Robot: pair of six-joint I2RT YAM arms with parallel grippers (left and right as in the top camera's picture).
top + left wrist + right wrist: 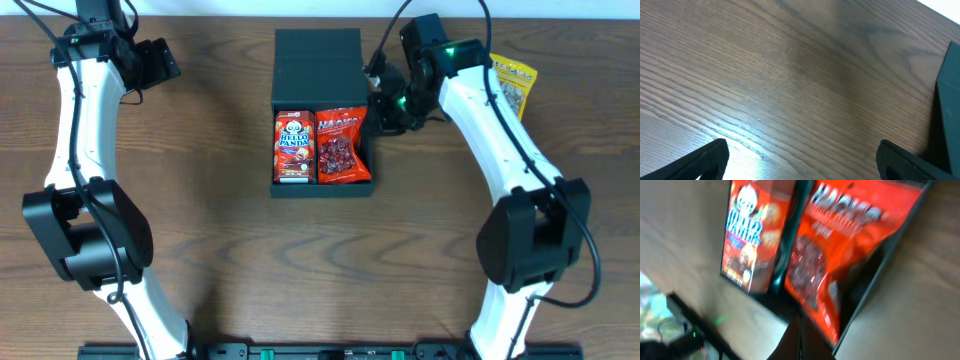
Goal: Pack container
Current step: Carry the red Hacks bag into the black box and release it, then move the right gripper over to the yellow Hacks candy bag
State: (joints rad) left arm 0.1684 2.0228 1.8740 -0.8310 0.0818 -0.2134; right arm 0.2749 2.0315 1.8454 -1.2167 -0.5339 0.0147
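Wooden table [220,150] under container [322,188], lid flap [318,50] up. Left gripper [802,160] gaping wide, idle; right gripper [385,105] grip unreadable, crowding right wall: may nudge container askew.

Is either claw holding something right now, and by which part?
Left gripper is open, holding nothing. Right gripper sits beside the container; any hold cannot be told.

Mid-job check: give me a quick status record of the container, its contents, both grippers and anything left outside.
container: lid flap open, folded back on the far side
contents: Hello Panda box left, red snack packet right, side by side
left gripper: open, empty, over bare table
right gripper: looks shut, empty, by the container's right side; view blurred
outside: yellow packet beyond the right arm
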